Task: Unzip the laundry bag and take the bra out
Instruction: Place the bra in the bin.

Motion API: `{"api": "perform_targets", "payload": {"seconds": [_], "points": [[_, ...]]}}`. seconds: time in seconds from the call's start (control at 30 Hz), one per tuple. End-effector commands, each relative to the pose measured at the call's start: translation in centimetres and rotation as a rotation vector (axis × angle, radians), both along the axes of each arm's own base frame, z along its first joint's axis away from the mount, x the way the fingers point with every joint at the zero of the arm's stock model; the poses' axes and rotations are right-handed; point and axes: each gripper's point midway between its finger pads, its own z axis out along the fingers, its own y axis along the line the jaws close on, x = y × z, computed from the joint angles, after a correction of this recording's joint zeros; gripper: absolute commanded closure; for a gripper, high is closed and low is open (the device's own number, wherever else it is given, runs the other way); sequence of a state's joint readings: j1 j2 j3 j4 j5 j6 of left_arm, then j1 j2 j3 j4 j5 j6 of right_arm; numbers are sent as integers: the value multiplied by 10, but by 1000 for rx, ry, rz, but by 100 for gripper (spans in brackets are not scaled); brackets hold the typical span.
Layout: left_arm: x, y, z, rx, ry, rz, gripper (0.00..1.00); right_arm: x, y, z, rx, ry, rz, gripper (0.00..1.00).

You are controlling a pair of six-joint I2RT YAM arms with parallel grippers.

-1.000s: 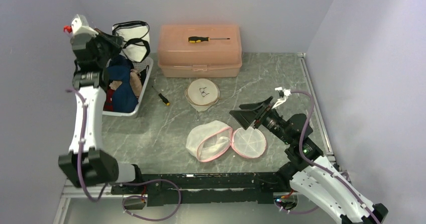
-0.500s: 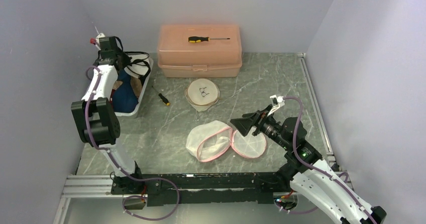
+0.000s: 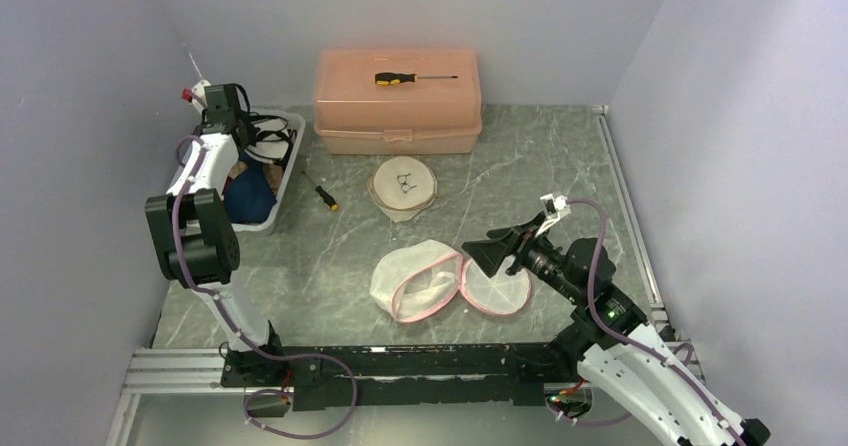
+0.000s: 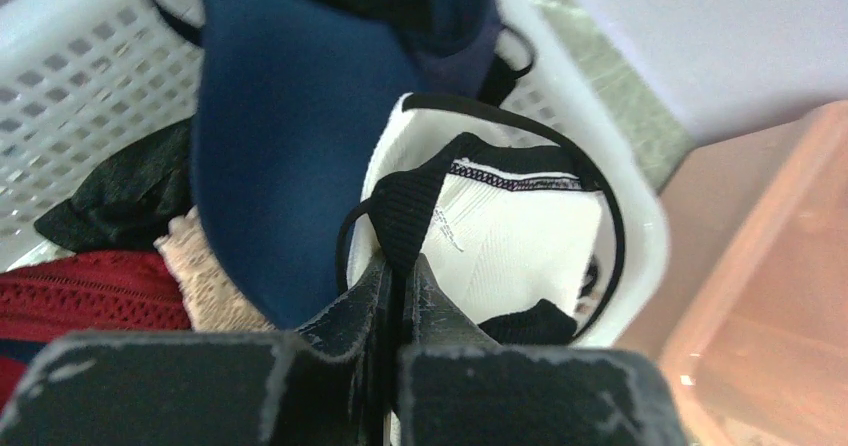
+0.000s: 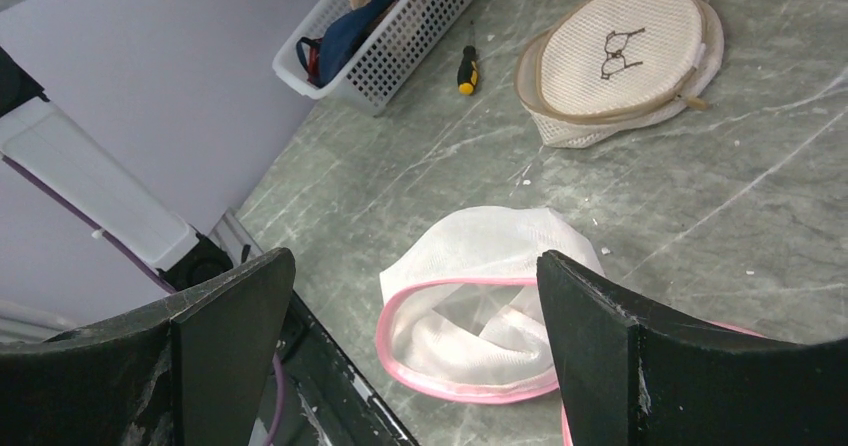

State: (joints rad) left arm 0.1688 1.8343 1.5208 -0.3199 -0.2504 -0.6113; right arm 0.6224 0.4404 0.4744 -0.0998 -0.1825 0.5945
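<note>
Left end effector (image 4: 402,264) pinches white bra (image 4: 505,231) strap; right end effector (image 5: 412,266) spread open

A grey marbled table (image 3: 560,166) is carrying a handful of things, spread from its far edge to its near middle.

A peach plastic box (image 3: 397,136) is sitting against the far wall, and a white lattice basket (image 3: 288,171) is standing in the far left corner, just beside it. A small yellow-and-black screwdriver (image 3: 325,197) is lying on the bare surface between the basket and a round beige mesh bag (image 3: 403,184), which is resting flat in front of the box. Nearer the arms, a pink-trimmed mesh bag (image 3: 415,281) is lying open on its side, its round flap (image 3: 495,291) lying flat on the table to the right.
</note>
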Motion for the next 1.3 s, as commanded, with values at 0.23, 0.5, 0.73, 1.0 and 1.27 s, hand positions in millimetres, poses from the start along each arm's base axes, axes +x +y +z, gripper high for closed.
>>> {"api": "perform_targets", "payload": {"seconds": [0.23,0.5,0.73,1.0,1.27], "points": [[-13,1,-1,-4,26,-62,57,2,-8,6,-12,-43,-33,5],[-41,5,68,60,-89,-28,30,1,-9,9,-13,-56,-34,5],[-53,-47,126,-135,-372,-176,23,0,-9,6,-15,-51,-31,5],[-14,-81,108,-219,-382,-215,61,-3,-8,7,-6,-54,-19,5],[17,-56,32,-198,-176,-86,78,-5,-15,8,-15,-65,-42,5]]}}
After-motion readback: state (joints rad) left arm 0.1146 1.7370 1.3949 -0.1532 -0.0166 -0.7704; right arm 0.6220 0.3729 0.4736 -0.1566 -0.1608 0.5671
